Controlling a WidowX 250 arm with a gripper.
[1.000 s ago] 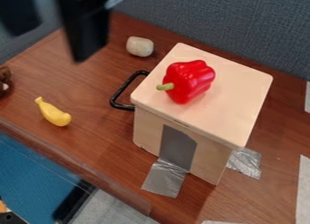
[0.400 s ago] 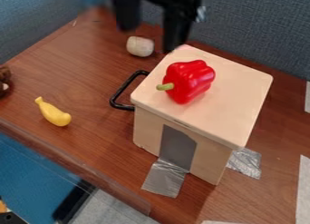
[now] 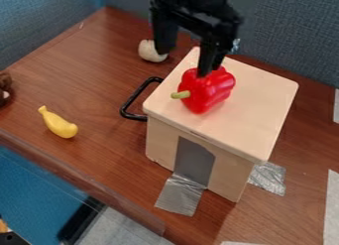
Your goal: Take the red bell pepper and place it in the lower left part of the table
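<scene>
The red bell pepper (image 3: 210,94) sat on the pale wooden top of a box-like toy cabinet (image 3: 255,102), toward the upper left part of that top as the view showed it, with its green stem (image 3: 180,94) pointing to the view's left. The black gripper (image 3: 187,61) hung down from the top edge of the view, its two fingers spread wide with nothing held between them. The finger toward the view's right came down over the pepper's upper part, its tip covering a bit of the red skin in the picture; whether it touched the pepper or hung just above it could not be told. The other finger was up and to the left of the pepper in the view, apart from it in the picture, its lower end overlapping a whitish rounded object (image 3: 151,52) on the brown table (image 3: 96,85) behind the cabinet. The bulk of the pepper thus showed below the fingertips, nearer the finger on the view's right. A black handle (image 3: 138,98) stood out from the cabinet's side, silver tape (image 3: 180,195) ran from its front onto the table, and a yellow banana-shaped toy (image 3: 59,125) lay well apart, toward the view's left.
</scene>
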